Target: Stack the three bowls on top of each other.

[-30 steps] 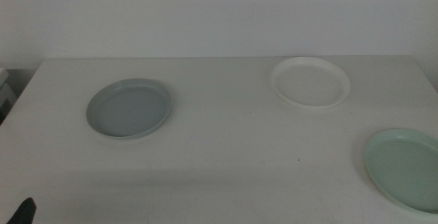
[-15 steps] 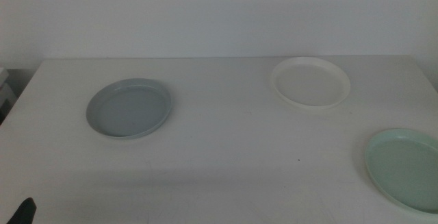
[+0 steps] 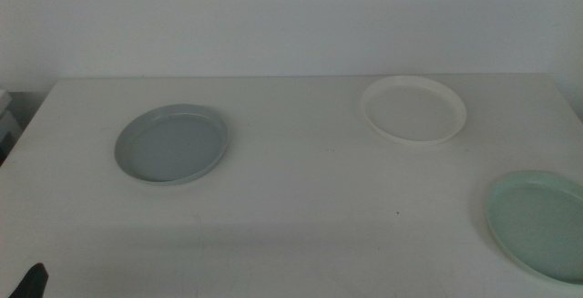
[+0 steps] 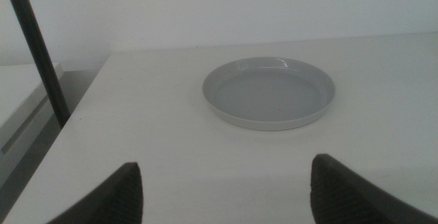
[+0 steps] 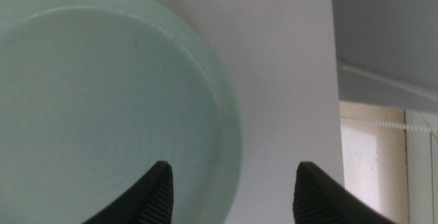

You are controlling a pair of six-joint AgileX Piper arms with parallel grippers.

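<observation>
Three shallow bowls lie apart on the white table [image 3: 291, 198]. The grey-blue bowl [image 3: 171, 143] is at the left; it also shows in the left wrist view [image 4: 269, 92], ahead of my open left gripper [image 4: 226, 190]. A dark tip of that gripper [image 3: 33, 282] shows at the middle view's bottom left corner. The white bowl [image 3: 413, 108] is at the back right. The mint green bowl [image 3: 537, 223] is at the front right edge. My open right gripper [image 5: 231, 190] hovers over the mint green bowl's rim [image 5: 229, 125]; this arm is out of the middle view.
A thin dark pole [image 4: 37, 49] stands off the table's left side. The table's right edge [image 5: 335, 80] runs close to the mint green bowl, with floor beyond it. A pale wall lies behind the table.
</observation>
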